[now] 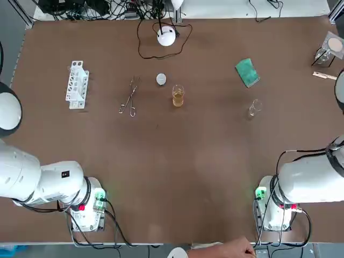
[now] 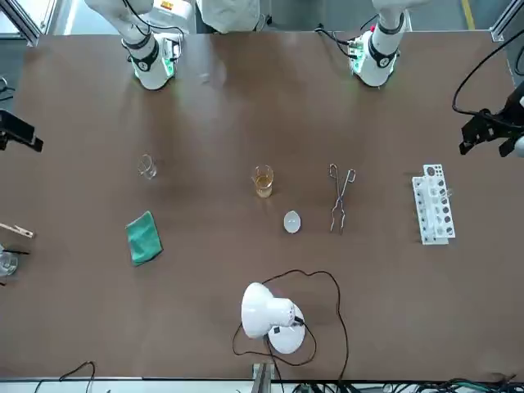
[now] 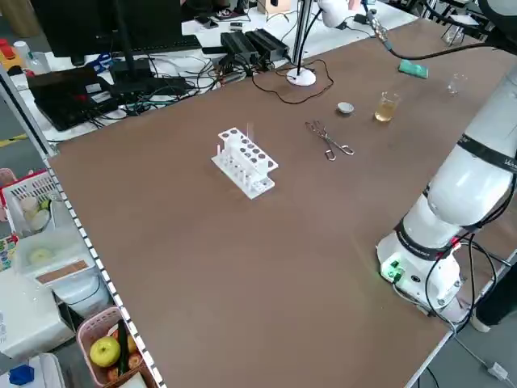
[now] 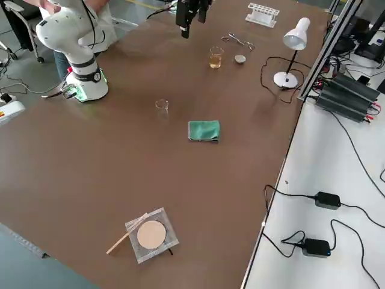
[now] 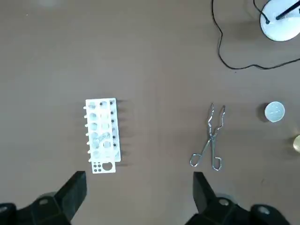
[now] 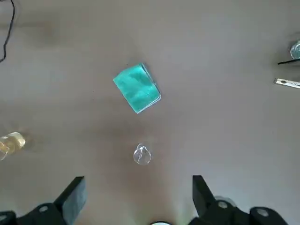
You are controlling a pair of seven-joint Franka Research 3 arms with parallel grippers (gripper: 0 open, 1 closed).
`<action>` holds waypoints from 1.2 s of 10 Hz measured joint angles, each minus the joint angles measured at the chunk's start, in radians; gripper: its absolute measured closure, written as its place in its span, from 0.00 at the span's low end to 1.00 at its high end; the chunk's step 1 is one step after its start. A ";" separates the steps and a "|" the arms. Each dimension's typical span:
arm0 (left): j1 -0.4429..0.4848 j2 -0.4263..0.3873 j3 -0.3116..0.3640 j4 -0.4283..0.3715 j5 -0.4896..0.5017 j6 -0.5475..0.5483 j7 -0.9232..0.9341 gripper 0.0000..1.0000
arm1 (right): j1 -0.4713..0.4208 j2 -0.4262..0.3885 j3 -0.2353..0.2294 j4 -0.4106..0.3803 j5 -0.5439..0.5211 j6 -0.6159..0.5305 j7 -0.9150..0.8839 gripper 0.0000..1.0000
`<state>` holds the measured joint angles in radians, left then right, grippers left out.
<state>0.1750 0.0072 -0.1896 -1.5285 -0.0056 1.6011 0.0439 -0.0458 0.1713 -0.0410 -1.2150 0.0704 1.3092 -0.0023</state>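
Two jaws: left jaws and right jaws both released, spread wide and empty, high above the table (image 1: pixel 172 161).
Test-tube rack (image 5: pixel 102 135): on the table beneath the left jaws, nearest to them.
Tongs (image 5: pixel 209 140): lying flat farther out, toward the right jaws.
Small clear glass (image 6: pixel 142 154): upright beneath the right jaws, nearest to them.
Green cloth (image 6: pixel 137 87): beyond the glass, apart from it.
Amber-filled beaker (image 1: pixel 178 95): between tongs and glass.
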 joint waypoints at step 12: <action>-0.001 0.000 -0.001 0.000 0.000 0.000 0.000 0.00 | 0.045 -0.078 -0.027 -0.234 -0.003 0.218 0.003 0.00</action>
<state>0.1738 0.0072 -0.1903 -1.5281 -0.0056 1.6010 0.0439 -0.0004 0.0935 -0.0680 -1.4494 0.0674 1.5267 0.0005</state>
